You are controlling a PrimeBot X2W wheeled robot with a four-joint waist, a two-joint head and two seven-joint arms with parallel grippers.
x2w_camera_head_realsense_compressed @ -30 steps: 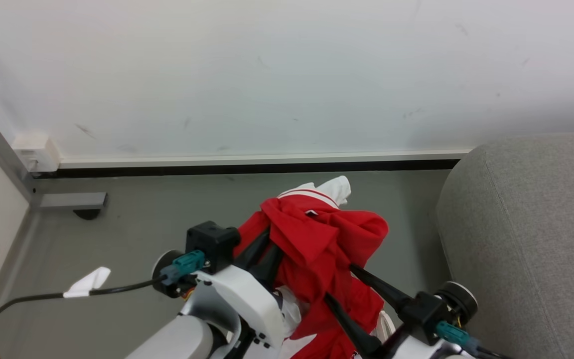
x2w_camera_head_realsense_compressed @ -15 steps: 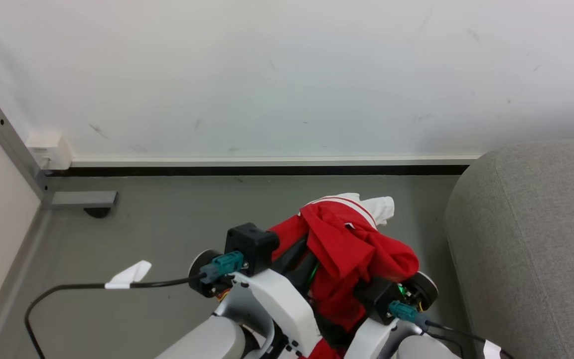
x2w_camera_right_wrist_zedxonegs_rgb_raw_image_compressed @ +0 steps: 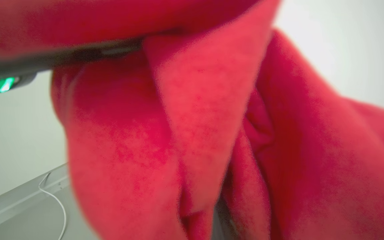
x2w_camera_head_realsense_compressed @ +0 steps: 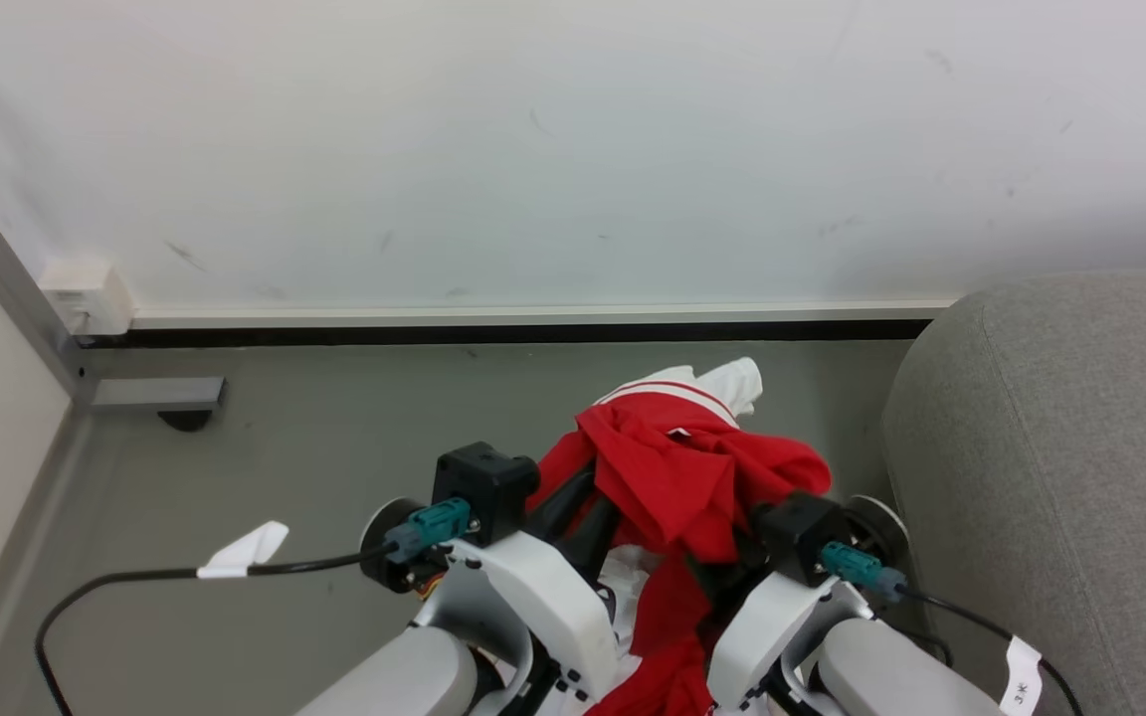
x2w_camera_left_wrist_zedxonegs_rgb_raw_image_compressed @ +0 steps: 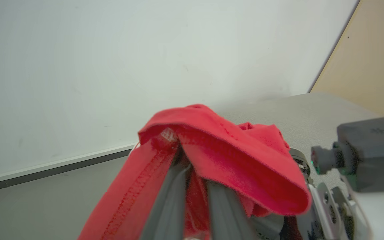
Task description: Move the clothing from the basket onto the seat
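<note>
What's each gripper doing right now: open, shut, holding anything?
Left gripper: shut on the clothing, red fabric pinched between its fingers.
Right gripper: cannot be told; its fingers are buried under the clothing.

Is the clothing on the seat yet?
No, the clothing hangs bunched in the air over the floor, apart from the seat.

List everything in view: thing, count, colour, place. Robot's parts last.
White painted wall: one, white, across the top.
Smooth grey floor: one, grey, below the wall.
Large light grey fabric seat: one, light grey, right.
Soft red fabric clothing with white panel: one bundle, red and white, centre, held up.
Thin black cable with white tag: two, black, lower left and lower right.
Grey metal post: one, grey, far left.
Left gripper: one, dark, jaws closed on the clothing.
Right gripper: one, dark, jaws hidden under the clothing.
</note>
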